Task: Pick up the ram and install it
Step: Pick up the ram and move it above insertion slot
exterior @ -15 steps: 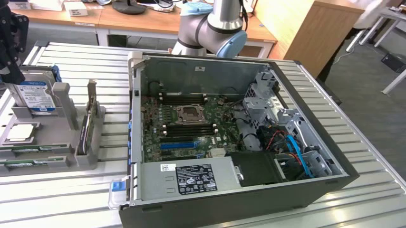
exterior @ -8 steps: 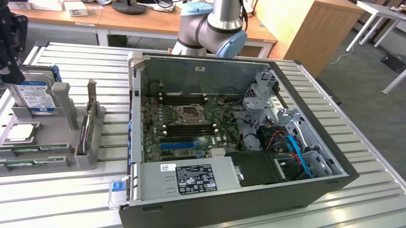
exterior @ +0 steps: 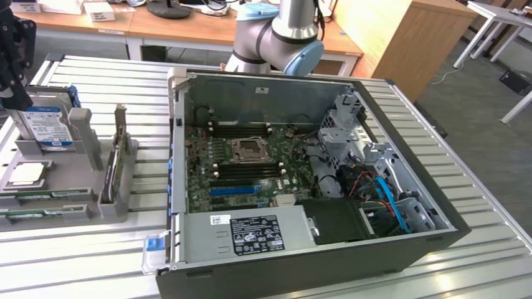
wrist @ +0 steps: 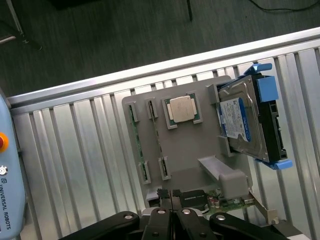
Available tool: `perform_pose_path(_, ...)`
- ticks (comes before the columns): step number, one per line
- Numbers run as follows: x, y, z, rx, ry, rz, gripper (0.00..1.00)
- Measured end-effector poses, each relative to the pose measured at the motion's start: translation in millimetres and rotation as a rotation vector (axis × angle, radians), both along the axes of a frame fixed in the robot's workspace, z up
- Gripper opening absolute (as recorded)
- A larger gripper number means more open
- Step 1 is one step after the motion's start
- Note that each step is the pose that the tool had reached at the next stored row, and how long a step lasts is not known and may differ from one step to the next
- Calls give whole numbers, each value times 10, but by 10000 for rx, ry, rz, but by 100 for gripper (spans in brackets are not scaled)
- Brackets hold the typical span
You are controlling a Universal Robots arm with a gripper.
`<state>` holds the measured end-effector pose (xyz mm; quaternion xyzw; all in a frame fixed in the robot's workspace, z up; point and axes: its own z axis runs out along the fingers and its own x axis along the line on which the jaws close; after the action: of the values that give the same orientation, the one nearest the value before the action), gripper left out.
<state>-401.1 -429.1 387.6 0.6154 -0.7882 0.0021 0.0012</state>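
Note:
Two ram sticks stand on edge in the grey parts holder [wrist: 187,150]; from the wrist view they are thin green strips, one [wrist: 139,142] beside the other [wrist: 158,140]. In the exterior view the same sticks [exterior: 37,198] lie at the holder's front, on that view's left. My black gripper [exterior: 14,99] hangs above the holder's back corner, over the hard drive, well above the sticks. Its fingers [wrist: 161,200] meet with nothing between them, so the gripper [wrist: 172,196] is shut and empty. Black memory slots [exterior: 249,168] flank the processor socket inside the open computer case [exterior: 275,81].
The holder also carries a processor chip [wrist: 182,110], a blue-framed hard drive [wrist: 245,125] and an expansion card [exterior: 116,165]. The case has tall walls, a power supply [exterior: 249,233] and drive cages [exterior: 349,124]. A slatted metal table [exterior: 99,261] is underneath.

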Motion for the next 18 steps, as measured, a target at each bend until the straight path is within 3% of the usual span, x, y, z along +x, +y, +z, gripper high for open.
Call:
perform_pose_path(7,0,0,0,0,0,0,11)
perform_pose_path(9,0,0,0,0,0,0,23)
perform_pose_path(11,0,0,0,0,0,-1,23)
perform_pose_path(12,0,0,0,0,0,0,30)
perform_pose_path(16,0,0,0,0,0,62,30)
perform_pose_path(18,0,0,-1,0,2,344,30)
